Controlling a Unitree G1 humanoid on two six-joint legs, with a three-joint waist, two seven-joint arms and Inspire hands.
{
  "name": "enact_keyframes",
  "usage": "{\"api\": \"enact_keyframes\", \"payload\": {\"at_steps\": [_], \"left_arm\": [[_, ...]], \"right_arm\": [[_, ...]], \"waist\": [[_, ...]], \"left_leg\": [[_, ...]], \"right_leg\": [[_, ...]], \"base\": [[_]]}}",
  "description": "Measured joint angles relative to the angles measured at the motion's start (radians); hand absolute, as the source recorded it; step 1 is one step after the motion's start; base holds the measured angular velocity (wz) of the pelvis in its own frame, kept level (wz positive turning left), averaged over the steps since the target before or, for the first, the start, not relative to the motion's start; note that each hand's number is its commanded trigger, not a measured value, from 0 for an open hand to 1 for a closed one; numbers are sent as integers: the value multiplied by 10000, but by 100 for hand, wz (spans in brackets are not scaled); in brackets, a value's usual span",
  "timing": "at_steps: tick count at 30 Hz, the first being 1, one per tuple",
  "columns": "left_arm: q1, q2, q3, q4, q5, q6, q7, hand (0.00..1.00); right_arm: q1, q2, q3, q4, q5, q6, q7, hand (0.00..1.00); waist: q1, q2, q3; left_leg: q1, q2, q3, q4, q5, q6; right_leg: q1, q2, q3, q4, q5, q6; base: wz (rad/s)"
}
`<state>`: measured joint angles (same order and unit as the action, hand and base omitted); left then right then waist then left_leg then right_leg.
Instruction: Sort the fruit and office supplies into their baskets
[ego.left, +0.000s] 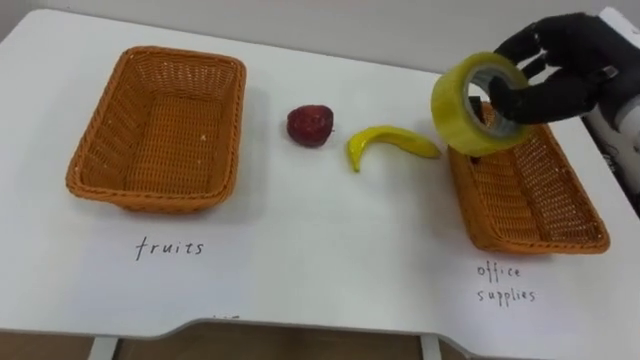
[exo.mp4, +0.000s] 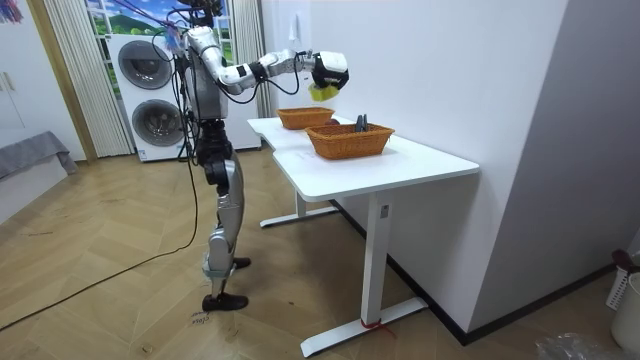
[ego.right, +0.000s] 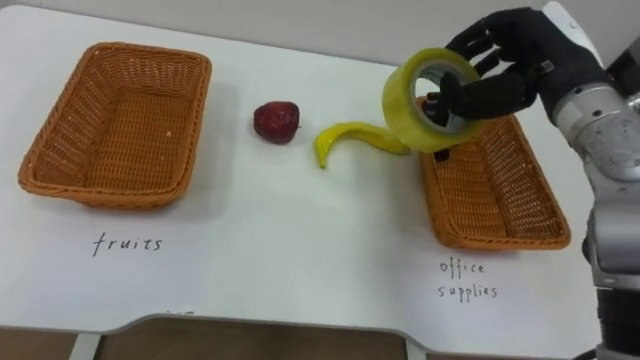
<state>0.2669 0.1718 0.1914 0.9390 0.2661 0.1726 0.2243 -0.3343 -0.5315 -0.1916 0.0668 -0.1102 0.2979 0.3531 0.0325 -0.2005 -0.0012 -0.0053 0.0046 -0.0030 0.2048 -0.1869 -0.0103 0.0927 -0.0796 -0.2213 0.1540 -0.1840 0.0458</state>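
Yellow adhesive tape roll, aloft at 2 o'clock over far corner of rt orange wicker basket, black rt hand fingers curled round it, yellow banana at roll's 8 o'clock on white table, dark-red round fruit at banana's 9 o'clock, lt orange wicker basket beyond.

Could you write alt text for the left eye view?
The robot's right hand, fingers curled round a yellow roll of tape, holds it above the far end of the basket labelled office supplies. A red fruit and a banana lie on the table between it and the empty fruits basket.
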Motion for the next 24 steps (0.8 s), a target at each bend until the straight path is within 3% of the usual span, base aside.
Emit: {"api": "enact_keyframes", "payload": {"at_steps": [4,9,24], "left_arm": [[56,14,62,-60,19,-3,-71,0],[133,20,415,-197,37,29,-249,0],[55,45,422,-213,49,22,-385,0]], "right_arm": [[30,-252,-11,872,189,0,-332,100],[236,-254,-176,1536,239,4,-369,100],[395,-253,-260,3147,745,-20,-1007,100]], "waist": [[-26,-15,-2],[-23,-61,8],[59,41,43]], "left_leg": [[3,19,45,-6,0,0],[1,35,108,-3,-5,-4],[9,63,249,11,-7,-5]], "right_leg": [[-9,13,15,0,0,1],[-18,21,33,9,0,0],[-77,27,77,14,3,-4]], "base": [[-3],[-1],[-1]]}}
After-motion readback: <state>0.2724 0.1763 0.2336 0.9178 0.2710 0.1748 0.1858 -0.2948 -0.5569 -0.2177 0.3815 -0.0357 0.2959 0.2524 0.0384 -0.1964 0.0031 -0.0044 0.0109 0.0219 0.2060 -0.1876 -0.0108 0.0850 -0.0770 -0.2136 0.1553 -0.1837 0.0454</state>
